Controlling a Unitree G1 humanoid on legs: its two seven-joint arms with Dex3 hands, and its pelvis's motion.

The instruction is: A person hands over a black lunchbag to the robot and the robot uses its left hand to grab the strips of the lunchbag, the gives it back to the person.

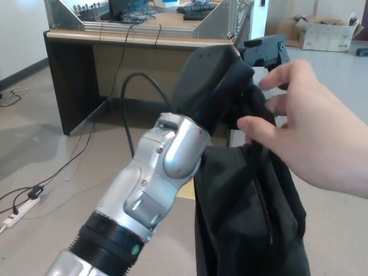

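Left hand (261, 54) raised above the bag (247, 213), its black palm and fingers largely hidden behind its own wrist housing and the person's hand (310, 132); cannot tell how far the fingers are apart, nor whether they have closed on anything; right hand not in view. Bag hangs in the air just below the left hand, black, sagging, lower edge running out of frame; its straps (253, 112) bunch up at the top, where the person's hand is opening around them, thumb and fingers touching the fabric right beside the robot's wrist. Worktop (86, 37) stands well behind the bag, cables trailing on the floor to the bag's left. Judged step: the hand-over itself, straps right at the left hand; cannot tell whether it holds them or who bears the weight. Next move likely calls for the person's hand to withdraw and the left hand to carry the bag by its straps; risk: straps slipping off.
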